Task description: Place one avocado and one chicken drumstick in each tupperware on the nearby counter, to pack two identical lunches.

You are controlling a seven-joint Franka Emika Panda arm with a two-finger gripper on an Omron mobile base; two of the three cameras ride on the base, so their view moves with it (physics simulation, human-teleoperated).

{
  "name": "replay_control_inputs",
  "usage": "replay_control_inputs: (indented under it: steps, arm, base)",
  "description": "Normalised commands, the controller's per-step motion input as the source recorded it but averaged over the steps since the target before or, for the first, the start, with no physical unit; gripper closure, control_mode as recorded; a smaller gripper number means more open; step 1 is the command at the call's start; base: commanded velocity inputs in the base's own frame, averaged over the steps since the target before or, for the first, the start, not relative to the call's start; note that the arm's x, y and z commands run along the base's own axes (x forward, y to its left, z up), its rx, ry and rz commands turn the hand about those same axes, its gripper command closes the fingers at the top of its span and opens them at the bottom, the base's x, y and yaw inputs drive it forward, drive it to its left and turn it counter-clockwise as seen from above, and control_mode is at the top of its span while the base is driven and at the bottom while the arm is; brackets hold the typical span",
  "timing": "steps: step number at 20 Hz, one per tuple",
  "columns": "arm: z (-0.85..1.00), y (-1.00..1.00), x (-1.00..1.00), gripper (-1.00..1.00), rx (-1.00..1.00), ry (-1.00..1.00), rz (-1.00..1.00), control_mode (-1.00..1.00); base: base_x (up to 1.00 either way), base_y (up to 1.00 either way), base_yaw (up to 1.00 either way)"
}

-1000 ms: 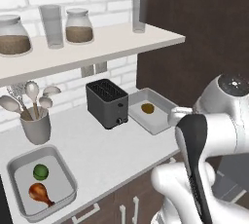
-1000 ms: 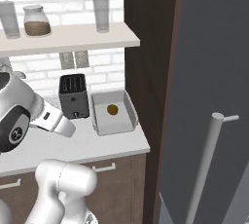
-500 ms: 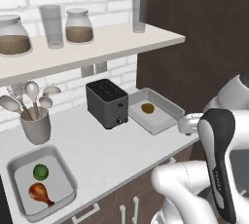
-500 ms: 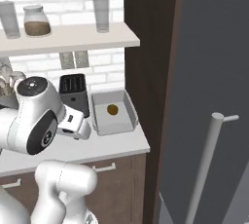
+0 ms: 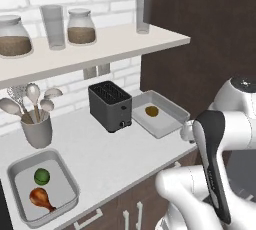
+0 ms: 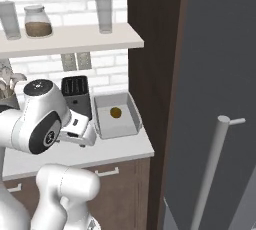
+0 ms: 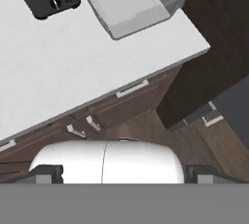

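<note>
White brick backs your long off-white counter [image 5: 115, 154], which sits over dark brown wooden cabinets [image 7: 131, 106] with pale bar handles. A white wall shelf [image 5: 95, 49] above carries jars and glasses, and a tall dark panel closes off the right end.

In the left base view you've got one shallow light-grey rectangular tupperware [image 5: 20, 166] at about 8 o'clock, holding the dark green avocado ball [image 5: 42, 176] and a glossy reddish-brown chicken drumstick [image 5: 42, 199] side by side. The second grey tupperware [image 5: 170, 106] sits at about 3 o'clock of the black slotted toaster [image 5: 110, 105], near the counter's end, with just the olive-brown avocado [image 5: 152, 111] in it. A grey utensil cup [image 5: 36, 129] stands at the toaster's 9 o'clock.

Your gripper [image 6: 80, 130] hangs over the counter's front edge, fingers spread wide and holding nothing.
</note>
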Motion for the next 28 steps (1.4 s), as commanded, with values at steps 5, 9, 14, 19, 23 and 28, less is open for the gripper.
replay_control_inputs:
  steps: [5, 9, 14, 19, 23, 28]
  arm:
    - [-0.06, 0.08, -0.13, -1.0, -0.07, -0.06, -0.14, -1.0]
    - [-0.03, 0.08, -0.12, -1.0, 0.0, -0.03, 0.0, -1.0]
    - [0.0, 0.0, 0.0, -1.0, 0.0, 0.0, 0.0, -1.0]
    - [0.0, 0.05, -0.13, -1.0, 0.0, -0.05, 0.0, 1.0]
    - [0.0, 0.0, 0.0, -1.0, 0.0, 0.0, 0.0, 1.0]
    - [0.0, 0.0, 0.0, -1.0, 0.0, 0.0, 0.0, 1.0]
  base:
    - [0.0, 0.0, 0.0]
    - [0.0, 0.0, 0.0]
    - [0.0, 0.0, 0.0]
    - [-0.51, 0.05, -0.21]
    - [-1.0, 0.12, -0.62]
    - [-0.45, -0.08, -0.8]
